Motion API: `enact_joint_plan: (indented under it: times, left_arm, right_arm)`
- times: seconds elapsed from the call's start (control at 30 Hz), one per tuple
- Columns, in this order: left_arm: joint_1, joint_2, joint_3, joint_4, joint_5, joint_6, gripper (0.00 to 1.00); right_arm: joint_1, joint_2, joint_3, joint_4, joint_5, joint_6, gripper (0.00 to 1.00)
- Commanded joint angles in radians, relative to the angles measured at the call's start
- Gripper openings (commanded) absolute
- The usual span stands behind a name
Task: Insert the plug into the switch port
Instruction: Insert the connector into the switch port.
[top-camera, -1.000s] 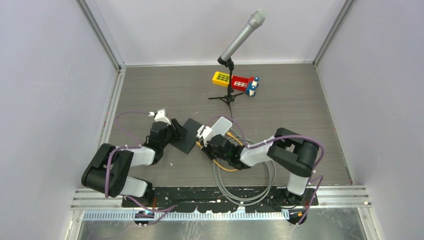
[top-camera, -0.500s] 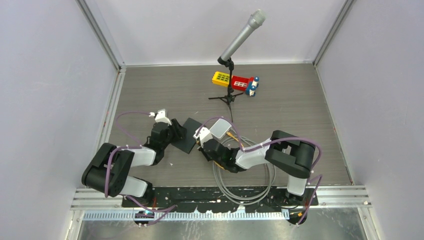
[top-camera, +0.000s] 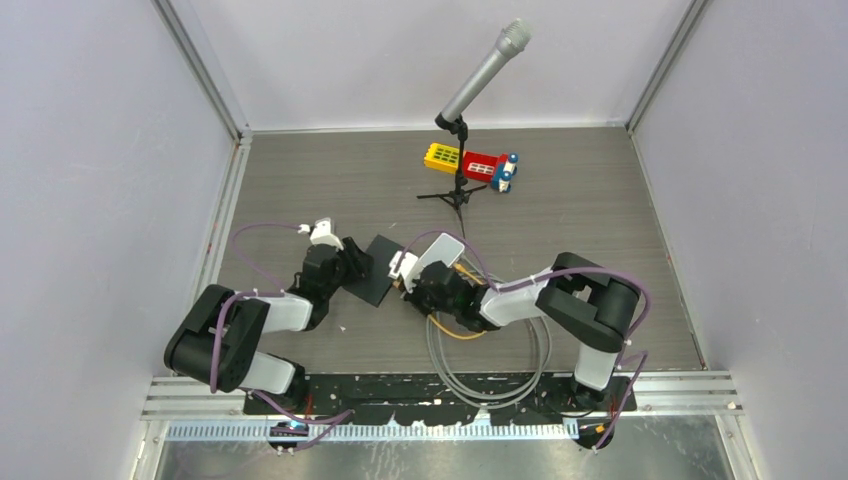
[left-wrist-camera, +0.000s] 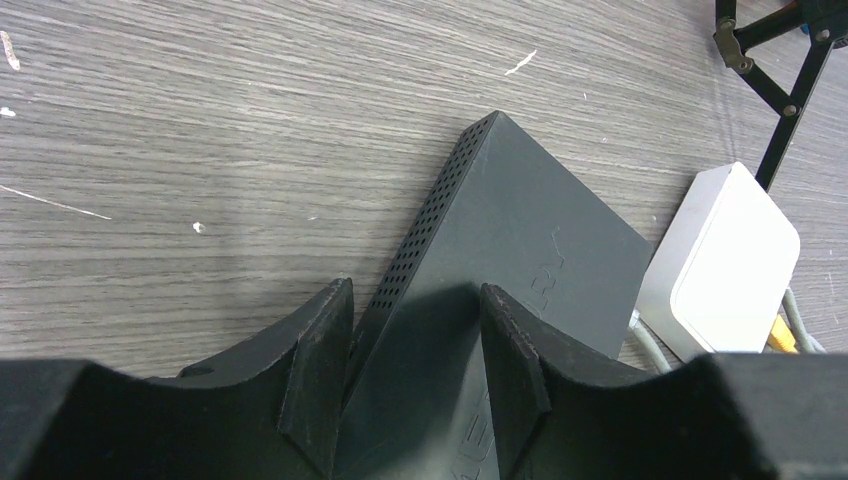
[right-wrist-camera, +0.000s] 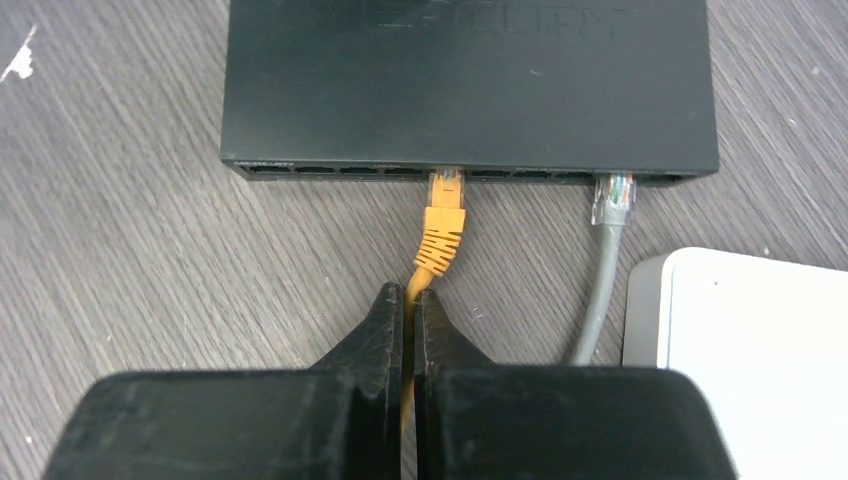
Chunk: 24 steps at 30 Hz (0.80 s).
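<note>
Two cables meet one flat black plastic network switch (right-wrist-camera: 470, 80), which lies left of centre on the grey wood-grain table (top-camera: 600, 220). At the switch's left end, the left gripper (left-wrist-camera: 415, 290) clamps it between both fingers. On the port face, the clear plug (right-wrist-camera: 446, 187) of the orange cable (right-wrist-camera: 440, 240) sits at a middle port; its depth is unclear. The right gripper (right-wrist-camera: 410, 295) is closed on that cable just behind its boot. One grey cable (right-wrist-camera: 600, 280) fills a port near the right end. One white rounded box (right-wrist-camera: 740, 340) crowds in beside it. Near the far edge stand one grey microphone on a black tripod (top-camera: 485, 70) and one cluster of yellow, red and blue toy blocks (top-camera: 470, 162).
</note>
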Motion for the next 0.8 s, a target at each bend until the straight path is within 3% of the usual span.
enact_joint_plan:
  times: [0.0,0.2,0.33,0.53,0.67,0.77]
  left_arm:
    - [-0.114,0.015,-0.019,-0.049,0.348,-0.097,0.5]
    - [-0.113,0.018,-0.014,-0.049,0.363,-0.088,0.49]
    - [-0.114,0.013,-0.014,-0.049,0.371,-0.087,0.48]
    - [-0.127,0.009,-0.015,-0.042,0.375,-0.085,0.47]
    - [-0.171,0.001,-0.008,-0.041,0.353,-0.086,0.46]
    - [-0.176,-0.005,-0.022,-0.006,0.346,-0.109,0.47]
  right_arm:
    - [-0.032,0.054,0.005,0.103,-0.382,-0.092,0.0]
    - [-0.101,0.086,0.041,0.06,-0.556,-0.122,0.0]
    - [-0.101,0.103,0.077,0.024,-0.559,-0.133,0.0]
    - [-0.096,0.136,0.092,0.09,-0.437,0.008,0.0]
    - [-0.023,0.162,0.132,0.124,-0.227,0.074,0.0]
    - [0.023,0.175,0.14,0.158,-0.161,0.104,0.0]
